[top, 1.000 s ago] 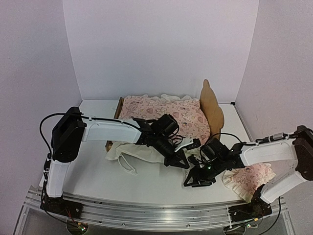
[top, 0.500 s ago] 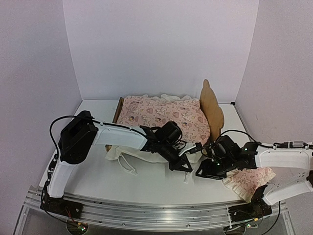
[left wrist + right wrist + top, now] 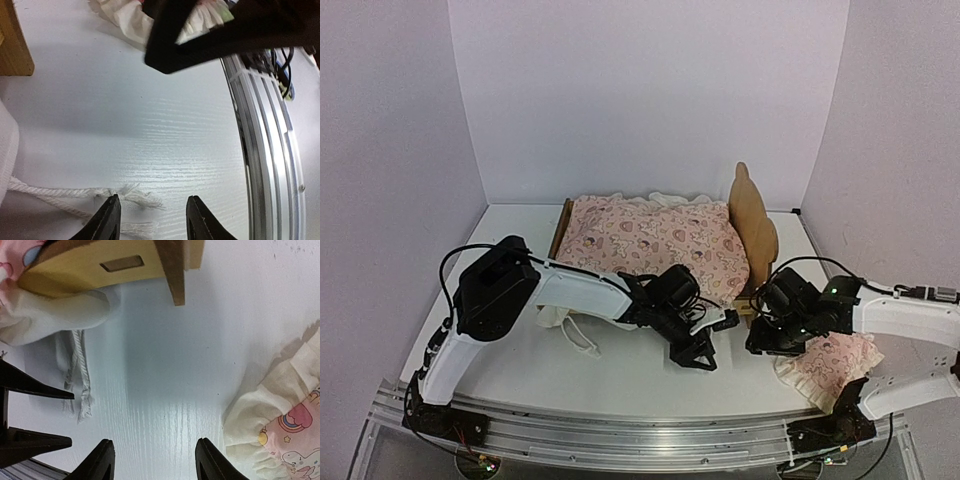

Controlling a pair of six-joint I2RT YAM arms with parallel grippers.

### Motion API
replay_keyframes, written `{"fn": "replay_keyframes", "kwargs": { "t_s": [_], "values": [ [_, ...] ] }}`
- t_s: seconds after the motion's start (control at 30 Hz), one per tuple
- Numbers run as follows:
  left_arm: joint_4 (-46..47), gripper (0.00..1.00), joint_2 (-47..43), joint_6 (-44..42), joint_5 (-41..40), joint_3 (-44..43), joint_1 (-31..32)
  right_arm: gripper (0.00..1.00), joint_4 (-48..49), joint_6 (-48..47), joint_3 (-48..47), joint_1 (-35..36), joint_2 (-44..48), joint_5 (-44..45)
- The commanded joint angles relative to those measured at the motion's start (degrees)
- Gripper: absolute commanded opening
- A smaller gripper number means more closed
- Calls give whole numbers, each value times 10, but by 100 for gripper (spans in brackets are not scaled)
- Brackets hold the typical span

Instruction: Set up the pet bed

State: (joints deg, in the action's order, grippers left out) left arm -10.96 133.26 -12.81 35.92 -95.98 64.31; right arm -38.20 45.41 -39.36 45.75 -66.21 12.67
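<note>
Mostly pink-draped, bear-eared plywood pet bed [image 3: 752, 220]

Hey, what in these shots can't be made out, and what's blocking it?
Base of the pet bed: top view, covered by the pink cover.
The pillow: right wrist view, cut off by the right and bottom edges.
The cord: left wrist view, its far end passes behind white fabric at the left edge.

Pink cartoon-printed cover [image 3: 655, 238], tan plywood pet bed [image 3: 755, 220], white table [image 3: 620, 378]
</note>
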Motion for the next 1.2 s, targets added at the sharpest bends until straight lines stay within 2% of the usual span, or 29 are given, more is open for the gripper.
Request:
{"fn": "replay_keyframes", "kwargs": {
  "t_s": [0.0,0.13,0.2,0.37,0.5,0.57,0.73,0.87,1.03,1.17],
  "values": [
    [-119,52,-66,-175,39,-1,-1,57,48,-53,-37,-3,-30,1],
    [-213,59,-124,-353,88,35,-9,57,146,-83,-27,-5,-48,-9],
    [-219,59,-139,-419,90,54,-12,57,183,-100,-19,-10,-66,1],
    [-152,59,-124,-471,75,72,-10,56,269,-131,-9,-31,-114,6],
    [-105,59,-85,-494,45,69,-5,54,286,-154,-24,-35,-146,7],
    [-80,59,-72,-502,25,72,-3,48,289,-155,-24,-37,-154,8],
    [-35,62,-51,-526,-17,86,-2,25,293,-154,-21,-38,-154,4],
    [-9,62,-36,-531,-36,86,-2,13,293,-162,-26,-39,-145,0],
    [18,63,-26,-541,-49,92,-2,2,292,-175,-34,-43,-129,-4],
    [37,62,-23,-557,-51,100,-3,0,281,-184,-51,-48,-116,-3]
  ]
}}
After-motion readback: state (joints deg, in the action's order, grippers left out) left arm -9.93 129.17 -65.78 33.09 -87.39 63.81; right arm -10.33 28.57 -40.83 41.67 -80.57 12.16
